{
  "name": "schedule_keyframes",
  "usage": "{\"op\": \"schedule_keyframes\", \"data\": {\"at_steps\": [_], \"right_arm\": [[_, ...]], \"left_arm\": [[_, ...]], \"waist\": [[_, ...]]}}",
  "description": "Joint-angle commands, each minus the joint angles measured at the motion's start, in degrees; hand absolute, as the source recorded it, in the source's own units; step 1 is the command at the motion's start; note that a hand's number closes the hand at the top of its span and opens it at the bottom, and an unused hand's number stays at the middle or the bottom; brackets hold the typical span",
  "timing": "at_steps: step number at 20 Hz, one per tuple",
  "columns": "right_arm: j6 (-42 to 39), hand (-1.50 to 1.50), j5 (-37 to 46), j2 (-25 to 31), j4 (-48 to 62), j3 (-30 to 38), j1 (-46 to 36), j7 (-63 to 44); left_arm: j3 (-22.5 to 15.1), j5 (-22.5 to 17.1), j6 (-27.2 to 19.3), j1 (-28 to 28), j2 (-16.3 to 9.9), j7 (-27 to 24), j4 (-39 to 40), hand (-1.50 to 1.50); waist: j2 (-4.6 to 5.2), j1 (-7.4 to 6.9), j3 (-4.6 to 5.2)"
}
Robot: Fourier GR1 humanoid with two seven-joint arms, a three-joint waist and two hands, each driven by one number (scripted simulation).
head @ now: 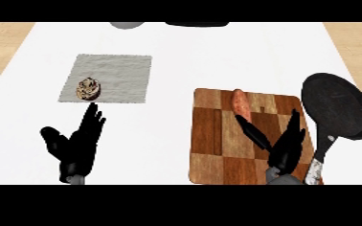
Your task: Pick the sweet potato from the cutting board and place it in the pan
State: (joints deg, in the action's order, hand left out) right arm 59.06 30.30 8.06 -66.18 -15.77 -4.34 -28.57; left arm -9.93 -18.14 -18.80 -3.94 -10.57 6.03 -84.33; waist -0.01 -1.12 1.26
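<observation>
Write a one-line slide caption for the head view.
Right hand open over the cutting board, near the sweet potato; pan beside.

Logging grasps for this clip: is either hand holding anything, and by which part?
Nothing is held. The right hand is open over the cutting board, thumb tip at the near end of the sweet potato. The left hand rests open.

White counter (212, 52) fills most of view, surface plain and evenly lit, no strong shadows. Tan wood-toned strips at far left (13, 43) and far right (346, 36) beyond counter edges; floor or lower surface, cannot tell which. Grey rounded shape (127, 25) and dark flat shape (198, 24) at top edge, both cut off, unidentifiable.
</observation>
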Motion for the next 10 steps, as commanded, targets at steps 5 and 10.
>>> {"op": "schedule_keyframes", "data": {"at_steps": [5,10], "right_arm": [[-26.00,-1.50,3.71,8.90,3.54,-1.20,-9.15,-24.04],[-42.05,-1.50,6.19,11.38,-2.03,-3.68,-20.55,-40.91]], "left_arm": [[0.58,-0.64,0.69,1.47,0.00,0.67,1.39,0.00],[0.95,-0.63,0.90,0.43,0.36,-0.47,2.09,0.00]], "waist": [[0.14,-0.49,-0.47],[-0.36,0.27,-0.89]]}}
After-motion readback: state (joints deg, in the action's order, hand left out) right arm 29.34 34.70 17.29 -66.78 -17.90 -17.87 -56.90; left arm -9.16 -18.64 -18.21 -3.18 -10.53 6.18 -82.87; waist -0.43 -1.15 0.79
